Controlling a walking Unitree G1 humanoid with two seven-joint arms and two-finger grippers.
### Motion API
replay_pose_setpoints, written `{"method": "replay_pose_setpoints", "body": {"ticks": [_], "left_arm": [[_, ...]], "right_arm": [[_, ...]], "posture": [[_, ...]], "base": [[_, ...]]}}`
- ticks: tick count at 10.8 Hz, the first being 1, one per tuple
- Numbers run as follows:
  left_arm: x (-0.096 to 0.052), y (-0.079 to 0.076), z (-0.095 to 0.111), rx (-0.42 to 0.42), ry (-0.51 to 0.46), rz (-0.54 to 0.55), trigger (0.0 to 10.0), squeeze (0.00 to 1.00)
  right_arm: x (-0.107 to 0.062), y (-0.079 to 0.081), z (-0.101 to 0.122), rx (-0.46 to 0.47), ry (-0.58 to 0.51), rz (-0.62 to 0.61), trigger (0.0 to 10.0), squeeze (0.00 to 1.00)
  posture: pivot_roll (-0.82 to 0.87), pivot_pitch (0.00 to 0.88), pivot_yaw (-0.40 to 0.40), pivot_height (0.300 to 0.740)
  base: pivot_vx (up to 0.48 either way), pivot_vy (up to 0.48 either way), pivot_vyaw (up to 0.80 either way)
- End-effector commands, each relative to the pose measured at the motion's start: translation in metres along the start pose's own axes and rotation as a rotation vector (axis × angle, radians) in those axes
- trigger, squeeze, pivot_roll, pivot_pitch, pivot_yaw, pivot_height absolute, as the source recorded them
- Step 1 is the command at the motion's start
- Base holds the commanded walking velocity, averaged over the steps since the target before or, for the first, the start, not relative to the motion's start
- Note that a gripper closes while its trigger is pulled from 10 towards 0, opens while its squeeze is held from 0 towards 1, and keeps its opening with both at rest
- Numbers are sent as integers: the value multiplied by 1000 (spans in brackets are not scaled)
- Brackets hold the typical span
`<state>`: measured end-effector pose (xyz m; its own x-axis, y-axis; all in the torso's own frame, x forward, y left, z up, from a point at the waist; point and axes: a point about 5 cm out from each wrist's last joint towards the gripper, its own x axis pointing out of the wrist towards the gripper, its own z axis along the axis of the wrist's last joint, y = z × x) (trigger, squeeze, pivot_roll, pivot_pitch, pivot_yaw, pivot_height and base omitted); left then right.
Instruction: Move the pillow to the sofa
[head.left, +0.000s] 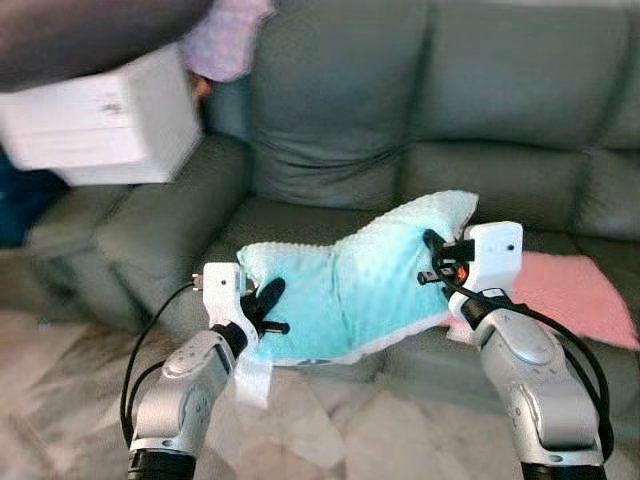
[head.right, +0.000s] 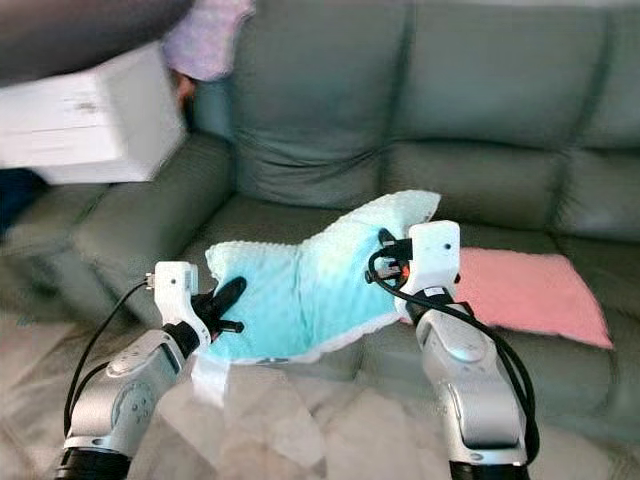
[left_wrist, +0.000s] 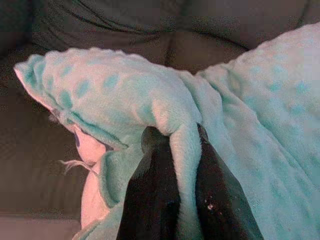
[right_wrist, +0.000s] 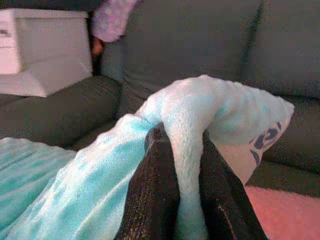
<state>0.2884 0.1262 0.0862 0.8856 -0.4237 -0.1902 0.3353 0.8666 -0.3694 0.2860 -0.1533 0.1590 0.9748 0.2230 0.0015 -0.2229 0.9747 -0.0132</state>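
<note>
- The turquoise dotted pillow (head.left: 350, 290) hangs between the two arms, slung in the air just in front of the grey-green sofa (head.left: 400, 120), over the front edge of its seat cushion and not yet resting on it.
- The left gripper (head.left: 268, 310) pinches the pillow's lower left corner; in the left wrist view a fold of fleece is clamped between the two black fingers (left_wrist: 150, 200), which is why that end bunches.
- The right gripper (head.left: 432, 258) holds the opposite, higher end, its fingers (right_wrist: 155, 195) closed on a ridge of fabric near the upper corner, so the pillow slopes up toward the right and sags in the middle.
- Gripping both ends likely keeps the soft pillow spread and off the pale marble floor (head.left: 330, 430).
- A pink cushion (head.left: 570, 290) lies on the seat beside the right arm.
- A white box (head.left: 100, 120) sits over the sofa's left arm, blurred.
- Judged from this, the carry is still under way; setting down and letting go remain.
</note>
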Motion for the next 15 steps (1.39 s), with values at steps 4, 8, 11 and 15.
{"method": "replay_pose_setpoints", "body": {"ticks": [4, 8, 11, 15], "left_arm": [[-5, 3, 2, 17, -2, -1, 10000, 0], [-5, 4, 2, 34, -1, 2, 10000, 0], [-5, 4, 2, 34, -1, 2, 10000, 0], [-5, 4, 2, 34, -1, 2, 10000, 0]], "right_arm": [[2, 8, 5, 3, -31, 26, 10000, 0], [2, 9, 5, 3, -31, 24, 10000, 0], [2, 9, 5, 3, -31, 24, 10000, 0], [2, 9, 5, 3, -31, 24, 10000, 0]], "posture": [[-243, 30, 35, 740], [-245, 30, 37, 740], [-245, 30, 37, 740], [-245, 30, 37, 740]], "base": [[0, 480, 0], [0, 480, 0], [0, 480, 0], [0, 480, 0]]}}
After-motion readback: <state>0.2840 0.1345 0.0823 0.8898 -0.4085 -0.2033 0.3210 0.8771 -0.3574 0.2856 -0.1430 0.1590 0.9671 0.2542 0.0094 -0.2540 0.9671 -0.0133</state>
